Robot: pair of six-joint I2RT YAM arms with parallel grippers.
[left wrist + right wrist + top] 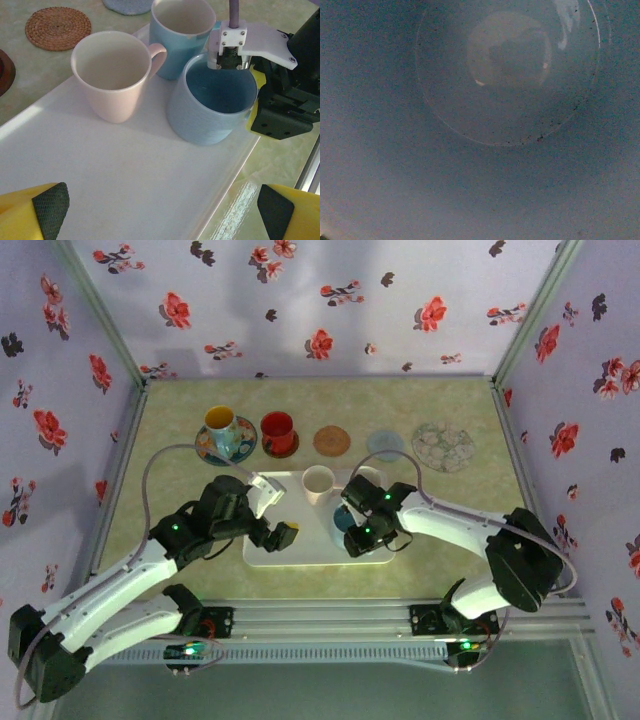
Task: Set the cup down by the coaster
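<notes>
Grabbing the blue cup (212,107) with right fingers (229,57), grip not clear, left fingers (50,210) wide open, empty; next, lifting to coaster (385,445).

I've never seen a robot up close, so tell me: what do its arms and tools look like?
The left arm and right arm have smooth white shells, bulky black joints with small green lights, and a thin grey cable looping over each. The left tool has yellow fingers with black mesh pads.
</notes>
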